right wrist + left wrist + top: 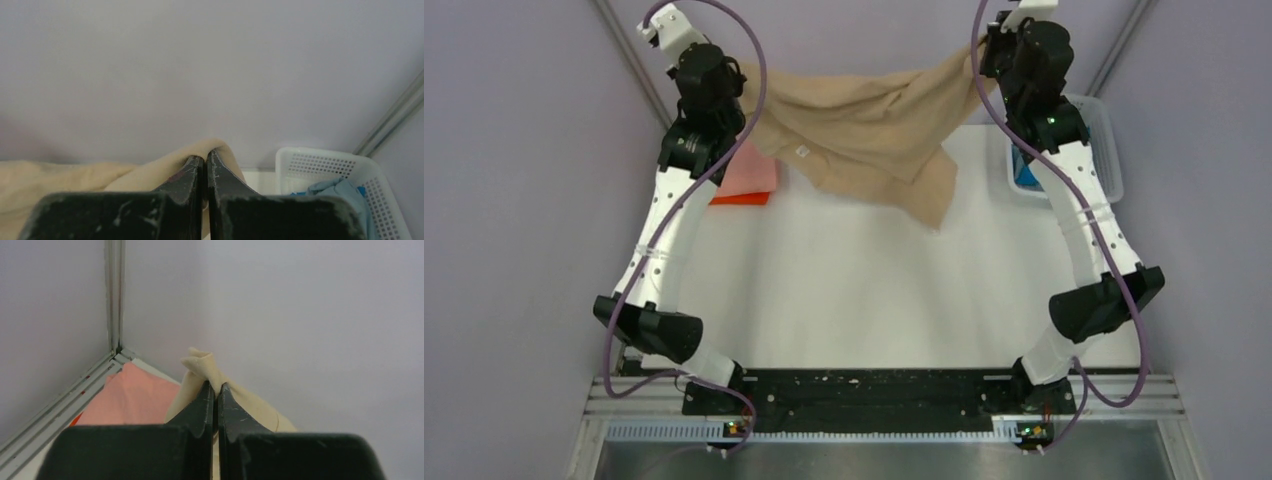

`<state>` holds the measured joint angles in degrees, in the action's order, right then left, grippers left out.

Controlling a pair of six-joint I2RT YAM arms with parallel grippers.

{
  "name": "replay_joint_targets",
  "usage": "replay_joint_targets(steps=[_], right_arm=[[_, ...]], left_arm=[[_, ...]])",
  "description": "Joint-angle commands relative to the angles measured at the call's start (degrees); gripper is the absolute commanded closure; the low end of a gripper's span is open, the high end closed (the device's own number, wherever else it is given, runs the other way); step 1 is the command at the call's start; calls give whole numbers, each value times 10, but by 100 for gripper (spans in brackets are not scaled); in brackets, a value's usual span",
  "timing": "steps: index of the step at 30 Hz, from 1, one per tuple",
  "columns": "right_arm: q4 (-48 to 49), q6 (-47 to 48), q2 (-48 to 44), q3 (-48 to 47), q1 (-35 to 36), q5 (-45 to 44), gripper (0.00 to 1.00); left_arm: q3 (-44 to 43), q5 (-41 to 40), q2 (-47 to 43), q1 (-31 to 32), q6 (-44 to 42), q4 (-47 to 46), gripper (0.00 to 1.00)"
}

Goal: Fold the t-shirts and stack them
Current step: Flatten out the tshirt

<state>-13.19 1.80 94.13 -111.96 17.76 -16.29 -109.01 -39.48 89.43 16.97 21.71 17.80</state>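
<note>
A tan t-shirt point(869, 130) hangs in the air between my two grippers, high above the far part of the table, its lower corner drooping to the right. My left gripper point(742, 88) is shut on its left end; the pinched cloth point(202, 367) shows above the jaws point(216, 386). My right gripper point(986, 62) is shut on its right end, cloth point(150, 175) bunched over the jaws point(205, 157). A folded salmon pink t-shirt point(749, 172) lies on an orange one point(742, 198) at the far left. Blue t-shirts point(335, 192) lie in the basket.
A white lattice basket point(1108, 140) stands at the far right of the white table point(864, 290), also in the right wrist view point(320, 165). Grey walls close in the back and sides, with a metal frame post point(114, 295) at the far left corner.
</note>
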Motion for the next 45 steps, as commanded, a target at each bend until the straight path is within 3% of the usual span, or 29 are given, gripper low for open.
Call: replay_joint_targets(steps=[1, 5, 11, 13, 16, 19, 23, 30, 31, 33, 35, 39, 40, 45], right_arm=[[-18, -39, -29, -79, -17, 86, 100], [-94, -51, -52, -50, -41, 155, 100], [-326, 3, -70, 19, -46, 192, 100], [-356, 18, -79, 64, -47, 170, 100], [-353, 34, -70, 110, -50, 119, 100], [-320, 16, -14, 112, -52, 102, 100], [-200, -5, 84, 118, -53, 88, 100], [-107, -62, 269, 11, -54, 39, 97], [-100, -63, 285, 1, -54, 42, 90], [-95, -63, 308, -18, -53, 50, 61], [-106, -59, 306, -28, -52, 52, 40], [-108, -51, 217, 41, -36, 18, 6], [-99, -48, 176, 82, -28, 4, 2], [-73, -100, -35, 332, 44, -105, 1]], left_arm=[[-45, 1, -70, -14, -21, -16, 100], [86, -26, -151, -15, -9, -8, 100], [320, -46, -272, -16, 76, 75, 100], [399, -55, -298, -16, 121, 106, 100], [482, -26, -298, -16, 136, 78, 100], [507, -38, -244, -17, 159, 65, 100], [497, -35, -132, -19, 204, 77, 100], [442, -12, 27, -23, 240, 104, 100], [444, -7, 37, -22, 245, 102, 100], [452, -2, 47, -22, 254, 98, 100], [463, 1, 45, -22, 261, 95, 100], [495, 28, 12, -22, 270, 85, 100], [506, 33, 0, -22, 272, 80, 100], [548, 42, -63, -21, 274, 74, 100]])
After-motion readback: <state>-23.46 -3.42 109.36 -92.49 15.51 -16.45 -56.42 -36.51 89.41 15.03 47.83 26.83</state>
